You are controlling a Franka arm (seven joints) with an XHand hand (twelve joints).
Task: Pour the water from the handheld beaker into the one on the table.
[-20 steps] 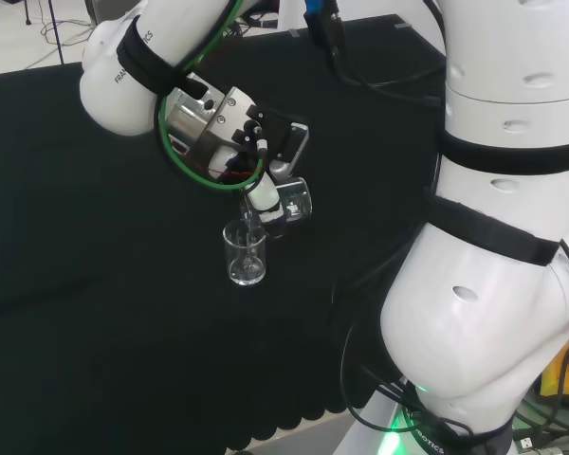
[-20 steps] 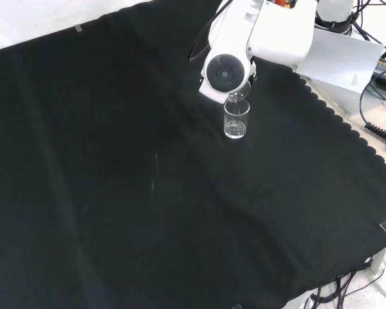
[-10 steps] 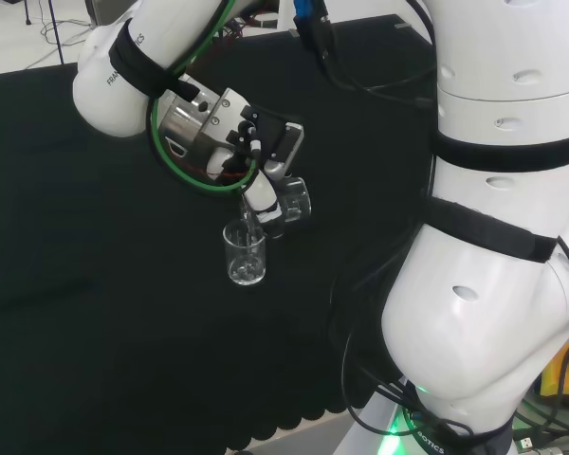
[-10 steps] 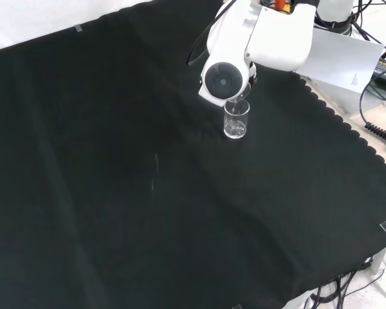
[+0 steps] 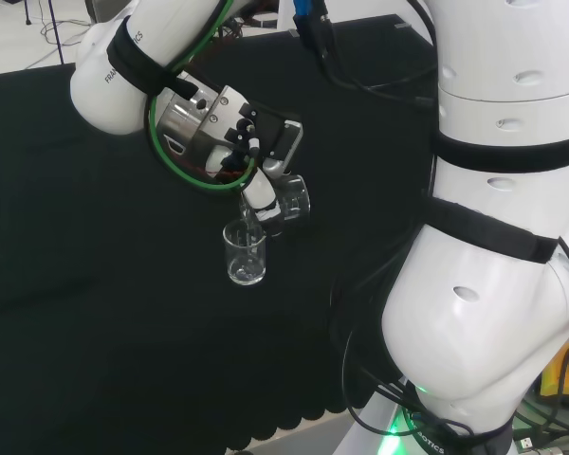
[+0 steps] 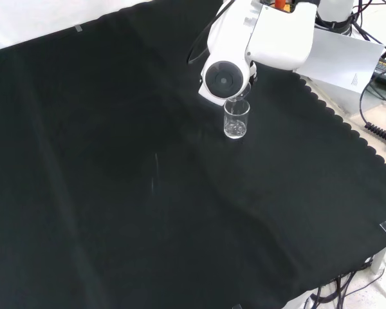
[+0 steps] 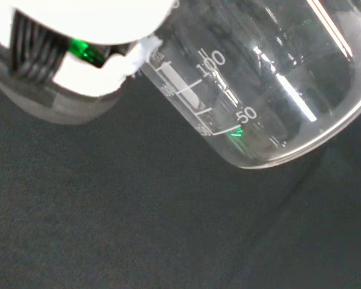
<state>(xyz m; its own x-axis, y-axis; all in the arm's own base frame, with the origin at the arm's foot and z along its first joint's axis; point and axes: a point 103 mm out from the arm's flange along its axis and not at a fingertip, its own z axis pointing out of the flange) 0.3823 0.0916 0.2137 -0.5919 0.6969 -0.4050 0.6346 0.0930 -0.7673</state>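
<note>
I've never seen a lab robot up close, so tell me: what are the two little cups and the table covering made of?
Both beakers, the held one and the standing one, look like clear glass or plastic: see-through, with bright glints; which of the two is unclear. The covering looks like matte black cloth, with soft creases and a scalloped edge.

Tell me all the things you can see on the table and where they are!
Standing beaker: one, clear glass, upright on the cloth under the tilted beaker's lip.
Held beaker: one, clear glass, tipped over the standing beaker, in the hand.
Cloth: one, black, covering the bench.
Paper sheet: one, white, at the cloth's far right edge in the front view.
Hand: one, black and white, fingers curled round the held beaker.
Arm: one, white, at the head view's right.
</note>
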